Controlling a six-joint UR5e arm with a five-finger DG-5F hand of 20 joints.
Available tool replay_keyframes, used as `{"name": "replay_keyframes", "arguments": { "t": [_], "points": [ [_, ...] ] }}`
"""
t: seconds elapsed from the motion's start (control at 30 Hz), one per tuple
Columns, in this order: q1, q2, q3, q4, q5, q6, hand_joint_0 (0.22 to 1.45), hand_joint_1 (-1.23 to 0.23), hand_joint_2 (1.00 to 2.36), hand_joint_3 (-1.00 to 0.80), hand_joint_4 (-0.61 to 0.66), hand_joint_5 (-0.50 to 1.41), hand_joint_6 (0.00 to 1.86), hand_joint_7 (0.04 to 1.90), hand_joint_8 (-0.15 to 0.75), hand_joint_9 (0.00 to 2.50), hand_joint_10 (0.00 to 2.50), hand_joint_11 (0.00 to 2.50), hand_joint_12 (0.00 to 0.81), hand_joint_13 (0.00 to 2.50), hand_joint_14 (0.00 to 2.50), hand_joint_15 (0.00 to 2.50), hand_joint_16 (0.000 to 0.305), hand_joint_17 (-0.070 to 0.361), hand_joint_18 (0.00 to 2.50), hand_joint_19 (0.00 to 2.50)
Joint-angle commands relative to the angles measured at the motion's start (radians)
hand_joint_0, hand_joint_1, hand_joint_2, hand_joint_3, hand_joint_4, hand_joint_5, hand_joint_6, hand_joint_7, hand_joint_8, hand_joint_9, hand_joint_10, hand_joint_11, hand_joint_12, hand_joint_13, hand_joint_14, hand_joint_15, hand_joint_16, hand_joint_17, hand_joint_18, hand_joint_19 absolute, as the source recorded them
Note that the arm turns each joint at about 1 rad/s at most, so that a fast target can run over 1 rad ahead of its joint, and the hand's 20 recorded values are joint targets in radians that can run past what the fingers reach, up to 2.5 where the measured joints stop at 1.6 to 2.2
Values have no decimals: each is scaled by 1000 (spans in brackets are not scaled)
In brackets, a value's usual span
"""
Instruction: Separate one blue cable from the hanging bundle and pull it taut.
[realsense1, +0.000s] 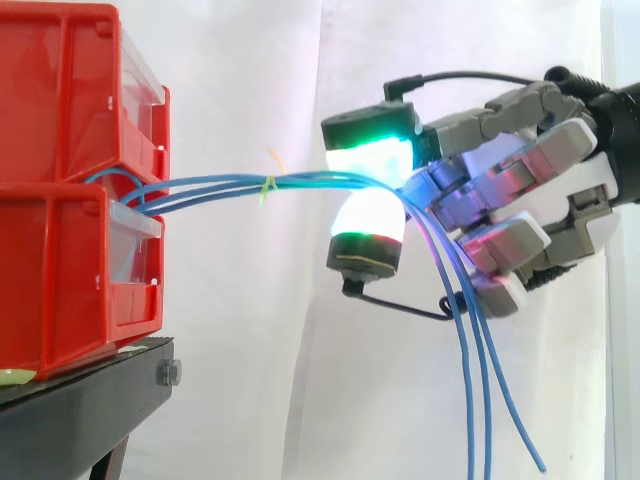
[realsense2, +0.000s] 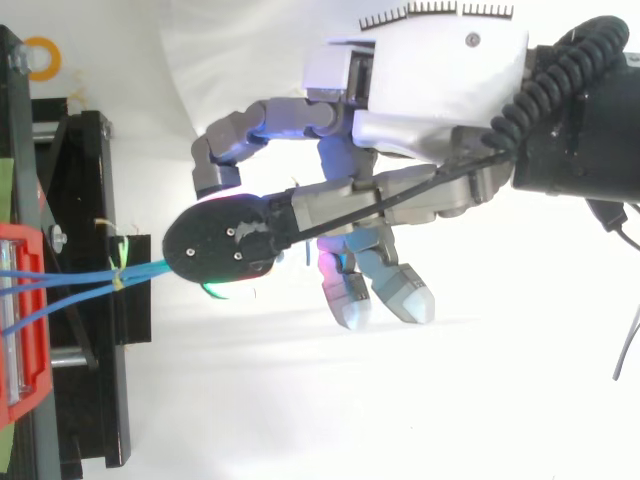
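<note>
We see the hand (realsense1: 520, 190) clamped on the blue cables (realsense1: 220, 186) clear of the red bins (realsense1: 60, 150); black stand (realsense1: 80, 400) beneath them, white curtain (realsense1: 250, 350) behind.

Looks blocked on the left by the red bins (realsense1: 70, 190) stacked on the black stand (realsense1: 90, 400). Opens up between bins and hand (realsense1: 525, 185), except for the blue cables (realsense1: 310, 181) stretched level across that gap. Leaves free room above and below that span. Gets cluttered lower right, with loose cable ends dangling under the hand. Seems wide open on the white ground past the stand in the top view.
</note>
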Motion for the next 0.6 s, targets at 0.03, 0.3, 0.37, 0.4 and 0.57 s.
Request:
{"name": "replay_keyframes", "arguments": {
  "t": [0.03,0.3,0.37,0.4,0.57],
  "points": [
    [1,0,27,-35,1,-35,696,-568,1018,-150,314,127,501,1449,198,1990,20,482,308,1490,22,577,68,153,1213,560],
    [1,16,35,-133,4,-60,695,-568,1018,-146,310,127,501,1448,196,1989,20,477,304,1489,22,581,68,153,1213,559],
    [1,17,35,-133,4,-60,695,-569,1017,-147,316,127,502,1446,199,1989,20,484,308,1489,20,582,68,152,1216,558],
    [1,17,35,-133,4,-60,695,-569,1018,-151,316,127,502,1446,203,1992,20,479,308,1488,22,580,68,153,1215,559],
    [6,17,35,-133,7,-60,695,-568,1017,-149,317,127,501,1446,197,1991,20,480,307,1490,21,582,68,152,1215,559]
  ]
}}
